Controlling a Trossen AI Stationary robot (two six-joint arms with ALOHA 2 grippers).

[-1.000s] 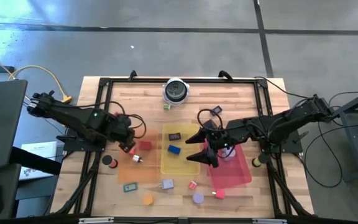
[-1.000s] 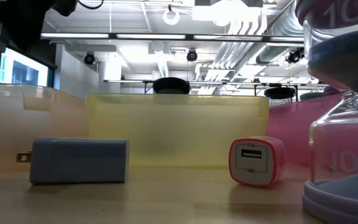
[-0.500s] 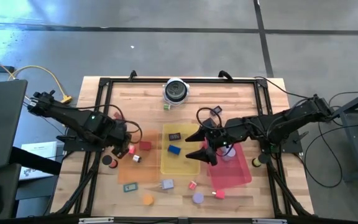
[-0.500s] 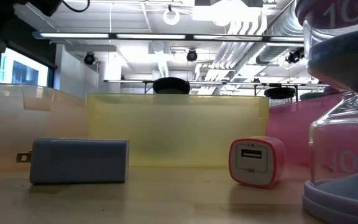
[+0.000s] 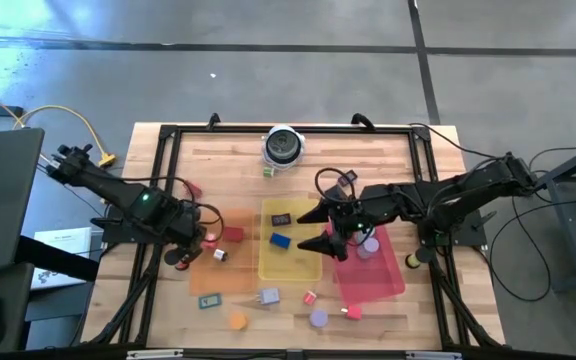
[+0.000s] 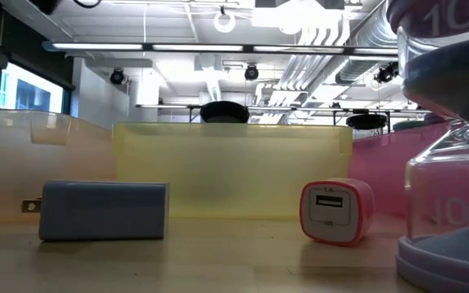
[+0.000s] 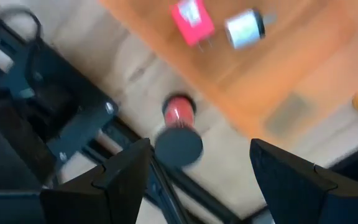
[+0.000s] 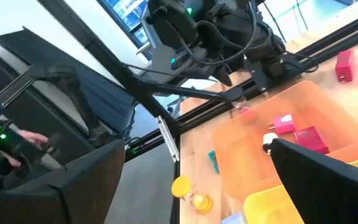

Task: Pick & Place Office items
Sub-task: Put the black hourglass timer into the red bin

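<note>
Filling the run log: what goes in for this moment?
left gripper: open, over black disc | right gripper: open, at yellow tray

- Orange tray (image 8: pixel 328 118) holds a red block (image 8: pixel 311 138), a pink piece (image 8: pixel 283 122) and a white piece (image 8: pixel 269 140).
- Left arm (image 8: pixel 210 31) beyond it.

Grey concrete floor (image 5: pixel 268 60); bright ceiling strip lights (image 6: pixel 218 47) overhead.
</note>
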